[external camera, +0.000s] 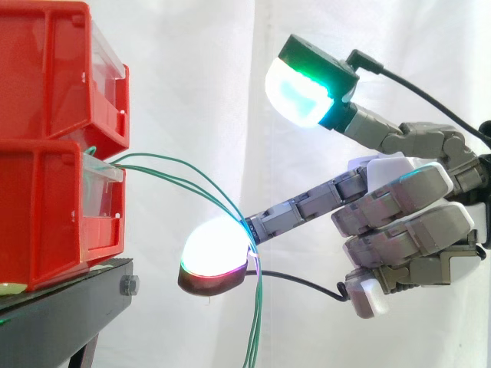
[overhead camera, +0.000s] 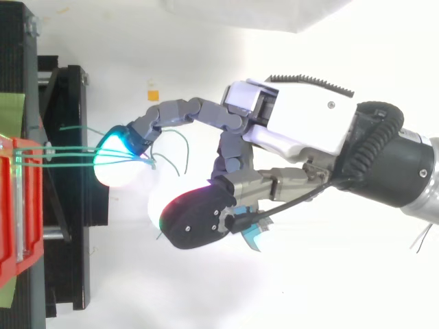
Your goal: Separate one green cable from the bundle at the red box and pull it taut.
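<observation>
Cables, green, thin and limp, run from the red box and drape over one straight finger of the hand, which is about half open; a single strand likely wants pinching near the box.

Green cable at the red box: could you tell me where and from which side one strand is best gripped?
Probably the top green cable on its open arc just outside the red box, approached from the hand's side: there the strands fan apart; lower down they bunch.
</observation>
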Robot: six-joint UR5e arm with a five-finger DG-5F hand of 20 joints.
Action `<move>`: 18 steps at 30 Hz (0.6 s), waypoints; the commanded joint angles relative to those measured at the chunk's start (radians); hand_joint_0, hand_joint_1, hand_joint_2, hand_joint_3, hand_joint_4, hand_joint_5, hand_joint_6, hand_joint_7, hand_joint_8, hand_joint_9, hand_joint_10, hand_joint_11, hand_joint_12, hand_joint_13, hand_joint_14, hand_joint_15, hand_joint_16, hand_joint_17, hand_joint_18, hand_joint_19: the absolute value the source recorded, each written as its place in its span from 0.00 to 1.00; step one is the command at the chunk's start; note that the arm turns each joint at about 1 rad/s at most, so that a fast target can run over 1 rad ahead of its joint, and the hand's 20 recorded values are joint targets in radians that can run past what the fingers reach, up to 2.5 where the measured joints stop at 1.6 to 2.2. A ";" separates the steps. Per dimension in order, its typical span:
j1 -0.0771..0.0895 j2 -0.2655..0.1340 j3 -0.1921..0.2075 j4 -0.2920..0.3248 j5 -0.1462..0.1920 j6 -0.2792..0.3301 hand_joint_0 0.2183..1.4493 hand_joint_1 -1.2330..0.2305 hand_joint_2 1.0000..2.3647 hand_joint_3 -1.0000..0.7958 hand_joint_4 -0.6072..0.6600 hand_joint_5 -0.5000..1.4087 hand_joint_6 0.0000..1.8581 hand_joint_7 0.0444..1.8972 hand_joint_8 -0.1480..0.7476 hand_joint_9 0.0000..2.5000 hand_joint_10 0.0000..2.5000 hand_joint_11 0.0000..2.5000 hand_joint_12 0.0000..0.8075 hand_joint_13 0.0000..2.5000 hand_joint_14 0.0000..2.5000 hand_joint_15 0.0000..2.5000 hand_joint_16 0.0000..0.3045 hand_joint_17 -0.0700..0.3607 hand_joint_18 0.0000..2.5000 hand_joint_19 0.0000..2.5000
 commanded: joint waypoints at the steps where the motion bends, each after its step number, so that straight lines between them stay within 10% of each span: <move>1: 0.007 0.000 0.000 0.007 0.022 -0.003 0.14 0.50 0.00 0.28 0.75 0.18 0.27 0.33 0.61 0.85 0.01 0.18 0.72 0.88 0.01 0.22 0.30 0.64 1.00 0.09; 18: 0.024 0.000 0.000 0.035 0.039 -0.190 0.14 0.50 0.00 0.28 0.76 0.18 0.27 0.34 0.61 0.85 0.01 0.18 0.71 0.88 0.01 0.23 0.30 0.64 1.00 0.09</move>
